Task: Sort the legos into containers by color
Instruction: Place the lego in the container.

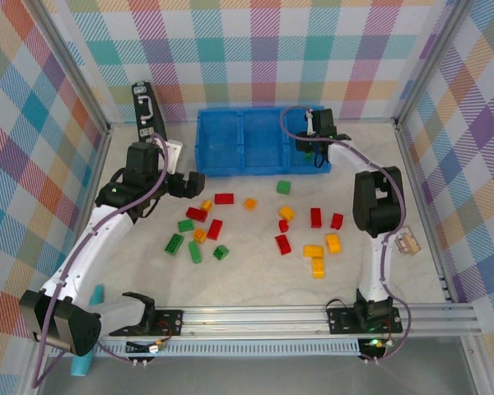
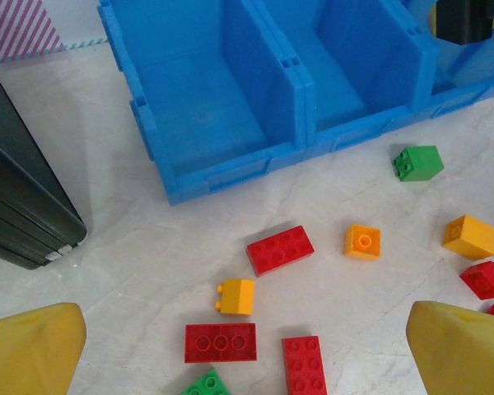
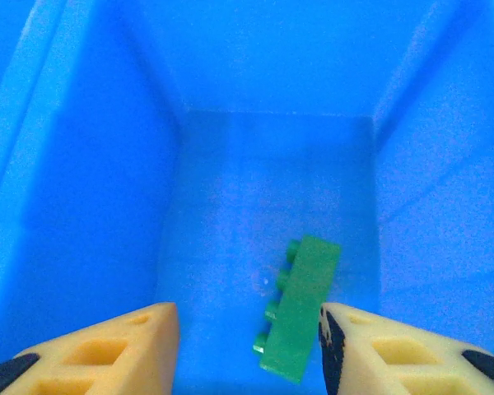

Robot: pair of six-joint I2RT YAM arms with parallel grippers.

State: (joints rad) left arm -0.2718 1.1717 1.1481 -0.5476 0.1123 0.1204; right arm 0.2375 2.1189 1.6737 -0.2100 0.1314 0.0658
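The long blue bin stands at the back of the table; its left and middle compartments look bare. My right gripper hangs open inside the right compartment. A green brick sits tilted on its side on the compartment floor, below the fingers. My left gripper is open above the left cluster: a red brick, an orange one, a yellow one. More red, green and yellow bricks lie scattered mid-table.
A black case with a silver handle leans at the back left, close to the bin. A small clear object lies by the right wall. A cyan item lies near the left arm's base.
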